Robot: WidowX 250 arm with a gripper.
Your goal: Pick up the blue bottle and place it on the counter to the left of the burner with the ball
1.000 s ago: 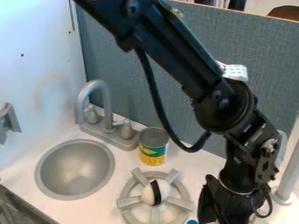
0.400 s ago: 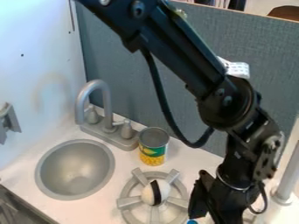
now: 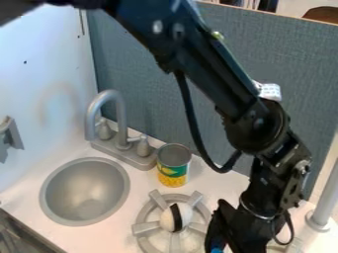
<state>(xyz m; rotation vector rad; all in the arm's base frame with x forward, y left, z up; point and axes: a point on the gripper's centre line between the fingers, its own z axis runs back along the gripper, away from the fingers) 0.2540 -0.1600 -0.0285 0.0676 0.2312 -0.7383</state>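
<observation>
White countertop [image 3: 112,238] bears a round grey burner [image 3: 145,228], beside which the black robot gripper [image 3: 218,242] hangs at a small blue object [image 3: 216,250], whether clasping it I cannot tell, so close positioning seems in hand, the next move calling for careful alignment.

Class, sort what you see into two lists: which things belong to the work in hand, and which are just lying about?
In hand, judging by closeness:
- gripper
- blue thing, right at the gripper; whether held, I can't tell

Just about:
- striped ball, on the burner
- can
- sink
- faucet
</observation>
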